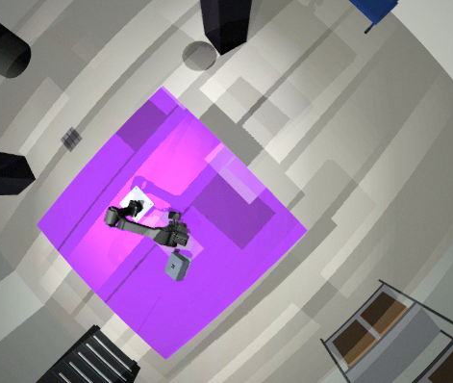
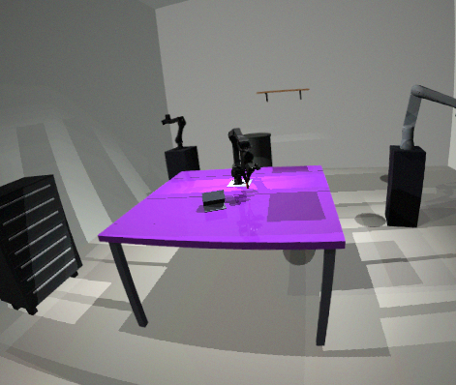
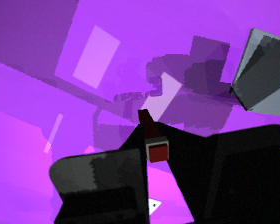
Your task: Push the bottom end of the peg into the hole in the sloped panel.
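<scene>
Peg (image 2: 247, 184) (image 3: 158, 152), one, red, square-ended with a pale band near its top: held between the closed fingers of the gripper (image 1: 179, 233) (image 2: 248, 180) (image 3: 148, 127). Whether its bottom end is clear of the table (image 1: 240, 269) (image 2: 213, 224) (image 3: 21, 100) cannot be told.

Risks, judged. Slip or tilt: the peg may be turned in the fingers if it is gripped off-centre or brushed against the table during the lift. Mismatch: flat sides are shown, so the peg may be jammed on the rim if its roll is not matched to the hole. Skewed push: the peg may be wedged if it is driven straight down rather than along the hole's slanted direction. Late fault: the peg may be dragged out if the fingers are withdrawn sideways.

Edges and room. The sloped panel block (image 1: 178, 267) (image 2: 213, 198) (image 3: 266, 75) is placed near the gripper; its edge could be clipped by a low crossing, so a raised approach is advised. The table's edges are well apart from both.
</scene>
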Robot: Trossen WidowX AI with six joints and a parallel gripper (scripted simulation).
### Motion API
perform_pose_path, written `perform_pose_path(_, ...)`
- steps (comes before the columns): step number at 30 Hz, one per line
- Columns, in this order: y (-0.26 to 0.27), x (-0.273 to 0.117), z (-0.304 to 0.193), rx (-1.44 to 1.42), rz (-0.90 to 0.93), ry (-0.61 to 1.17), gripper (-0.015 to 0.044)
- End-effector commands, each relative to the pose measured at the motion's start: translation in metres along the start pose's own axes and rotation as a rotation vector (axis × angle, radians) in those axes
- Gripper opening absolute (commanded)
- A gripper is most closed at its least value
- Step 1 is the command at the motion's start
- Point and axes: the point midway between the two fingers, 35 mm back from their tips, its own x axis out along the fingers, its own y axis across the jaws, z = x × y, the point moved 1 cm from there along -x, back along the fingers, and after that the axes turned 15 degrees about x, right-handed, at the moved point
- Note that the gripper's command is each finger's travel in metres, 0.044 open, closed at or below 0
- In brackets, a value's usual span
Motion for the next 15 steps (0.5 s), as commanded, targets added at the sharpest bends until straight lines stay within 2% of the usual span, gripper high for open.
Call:
perform_pose_path(1, 0.000, -0.014, 0.000, -0.006, 0.002, -0.004, 0.0000)
perform_pose_path(6, 0.000, -0.028, 0.000, -0.007, 0.003, -0.004, 0.0000)
perform_pose_path(15, -0.007, -0.029, 0.002, 0.005, 0.018, -0.018, 0.0000)
